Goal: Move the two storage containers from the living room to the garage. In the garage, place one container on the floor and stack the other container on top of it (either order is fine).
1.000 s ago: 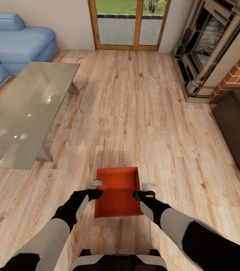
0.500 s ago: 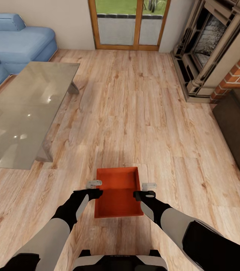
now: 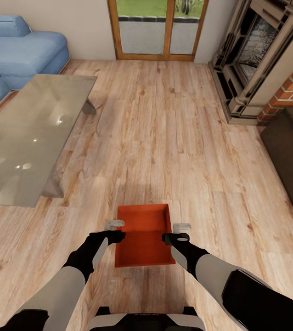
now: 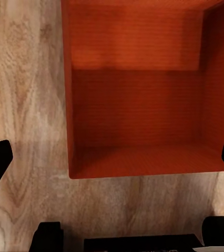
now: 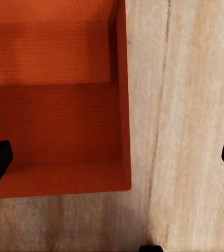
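Bin (image 3: pixel 144 234), orange-red, open-topped, on living-room plank floor (image 3: pixel 174 138) just ahead of robot; left pincer (image 3: pixel 115 231) and right pincer (image 3: pixel 179 232) flank its sides, both spread apart, nothing held; step judged pre-grasp, next calling for closing on both walls, then lifting.

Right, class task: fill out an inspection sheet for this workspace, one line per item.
Surface: light wood plank floor.
Job's things: one orange bin, open-topped and empty, on the floor between the arms.
Clutter: nothing seen.
Claws: left claw open beside the bin's left wall; right claw open beside its right wall; neither grips it.
Cables: nothing seen.
Surroundings: glass table, blue sofa, patio doors, brick fireplace.
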`<state>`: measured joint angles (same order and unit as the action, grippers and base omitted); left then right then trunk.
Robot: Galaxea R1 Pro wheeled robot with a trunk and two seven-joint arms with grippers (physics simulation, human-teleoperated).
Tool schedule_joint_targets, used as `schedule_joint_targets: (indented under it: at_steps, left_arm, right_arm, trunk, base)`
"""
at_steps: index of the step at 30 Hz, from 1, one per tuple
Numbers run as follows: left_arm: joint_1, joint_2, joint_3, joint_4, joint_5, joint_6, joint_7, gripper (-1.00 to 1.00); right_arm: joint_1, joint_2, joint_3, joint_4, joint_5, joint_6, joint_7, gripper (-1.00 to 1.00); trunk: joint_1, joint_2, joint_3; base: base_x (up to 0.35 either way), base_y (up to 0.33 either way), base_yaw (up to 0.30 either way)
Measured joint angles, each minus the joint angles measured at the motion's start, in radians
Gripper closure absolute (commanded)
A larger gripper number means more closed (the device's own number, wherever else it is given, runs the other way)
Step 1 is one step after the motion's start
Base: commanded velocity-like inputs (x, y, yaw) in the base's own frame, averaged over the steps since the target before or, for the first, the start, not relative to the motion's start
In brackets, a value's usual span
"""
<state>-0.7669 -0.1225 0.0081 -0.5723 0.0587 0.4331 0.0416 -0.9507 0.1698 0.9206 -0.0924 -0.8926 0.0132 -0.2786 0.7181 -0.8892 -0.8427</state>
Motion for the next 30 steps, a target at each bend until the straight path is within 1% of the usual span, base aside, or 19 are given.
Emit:
schedule_joint_targets:
  at_steps: [9, 13, 18, 28, 30]
  left_arm:
    - [0.000, 0.000, 0.002, -0.006, 0.001, -0.001, 0.000, -1.00]
    - [0.000, 0.000, 0.002, -0.007, 0.001, -0.002, 0.000, -1.00]
    - [0.000, 0.000, 0.001, -0.007, -0.001, -0.003, 0.001, -1.00]
    - [0.000, 0.000, -0.001, -0.007, -0.001, -0.005, 0.001, -1.00]
    - [0.000, 0.000, -0.001, -0.009, -0.001, -0.005, 0.001, -1.00]
  right_arm:
    - [0.000, -0.003, 0.000, -0.001, 0.001, -0.002, -0.007, -1.00]
    - [0.000, -0.007, 0.000, 0.000, -0.001, 0.014, -0.013, -1.00]
    - [0.000, -0.008, 0.000, 0.000, -0.004, 0.049, -0.013, -1.00]
    - [0.000, -0.010, -0.001, -0.003, -0.004, 0.055, -0.016, -1.00]
    - [-0.001, -0.010, 0.000, -0.008, -0.004, 0.056, -0.019, -1.00]
  trunk:
    - [0.035, -0.063, -0.028]
    - [0.035, -0.063, -0.028]
    - [0.054, -0.098, -0.044]
    - [0.092, -0.168, -0.075]
    - [0.092, -0.168, -0.075]
  base:
    - [0.000, 0.000, 0.000]
    - [0.000, 0.000, 0.000]
    - [0.000, 0.000, 0.000]
    - [0.000, 0.000, 0.000]
    - [0.000, 0.000, 0.000]
